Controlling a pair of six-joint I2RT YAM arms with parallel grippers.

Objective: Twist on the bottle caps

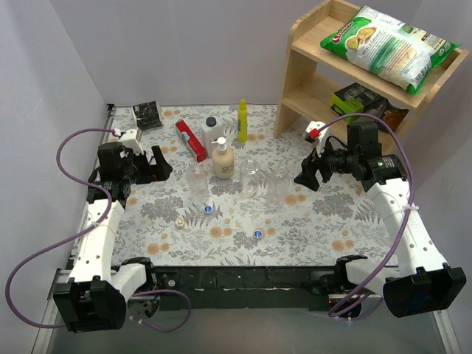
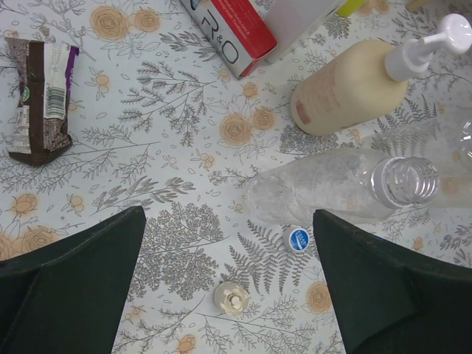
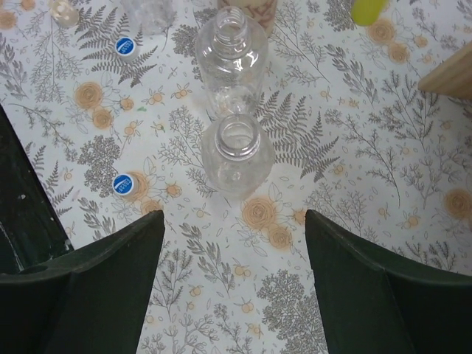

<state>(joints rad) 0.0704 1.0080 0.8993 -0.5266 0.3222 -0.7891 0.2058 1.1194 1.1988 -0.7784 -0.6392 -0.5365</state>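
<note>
Three clear uncapped bottles stand mid-table: one on the left [image 1: 197, 181], one in the middle [image 1: 251, 177] and one on the right [image 1: 276, 188]. Loose in front of them lie two blue bottle caps [image 1: 208, 209] [image 1: 257, 234] and a pale cap [image 1: 179, 222]. My left gripper [image 1: 158, 164] hovers open and empty left of the bottles; its wrist view shows a bottle [image 2: 346, 188], a blue cap [image 2: 298, 238] and the pale cap [image 2: 231, 299] between its fingers [image 2: 74, 280]. My right gripper [image 1: 306, 177] hangs open and empty to the right, two open-necked bottles [image 3: 236, 155] [image 3: 231, 51] ahead of it and a blue cap [image 3: 124, 184] to their left.
Behind the bottles stand a beige pump soap bottle [image 1: 223, 158], a white bottle with a black lid [image 1: 212, 133], a slim yellow bottle [image 1: 242, 122] and a red box [image 1: 190, 140]. A dark packet [image 1: 147, 114] lies at the back left. A wooden shelf [image 1: 310, 88] holding a snack bag [image 1: 387, 44] fills the back right.
</note>
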